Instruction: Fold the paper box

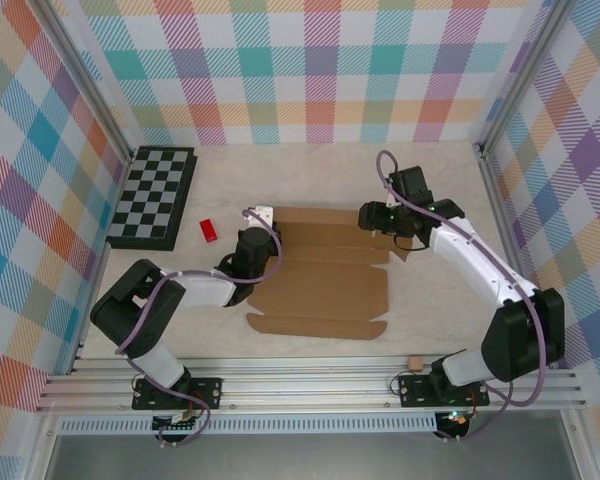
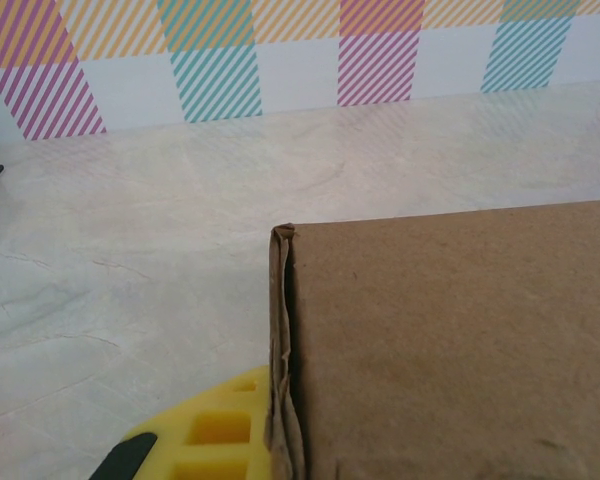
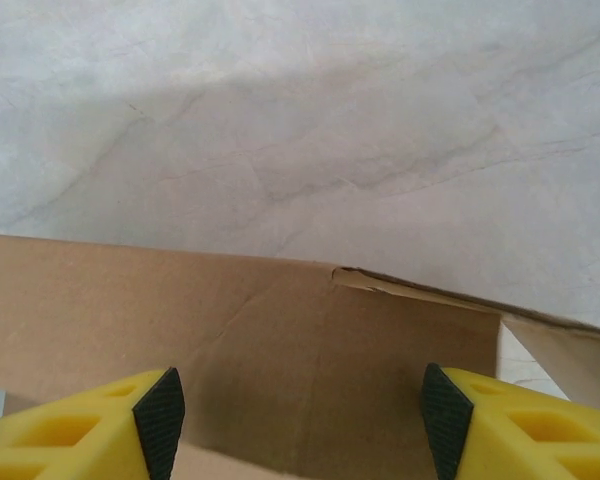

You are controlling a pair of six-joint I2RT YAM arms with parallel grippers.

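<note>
Paper box (image 1: 320, 285), frame centre, remains mostly flat with only its upper flap apparently raised; left tool (image 1: 260, 235) pinches its left edge, right tool (image 3: 295, 420) stands spread.

Black-and-white left arm (image 1: 195, 290) folded low, its yellow-fingered left gripper (image 1: 263, 214) pinched closed, matching right arm (image 1: 470, 255) arched inward, right gripper (image 3: 298, 410) parted wide

Top view: high behind the arms, looking down on the whole pale table (image 1: 430, 300).
Left wrist: close, low, facing the checked wall (image 2: 280, 50).
Right wrist: close, tipped down.
Shared: all 3 see the flat brown cardboard box (image 1: 320, 285).
</note>
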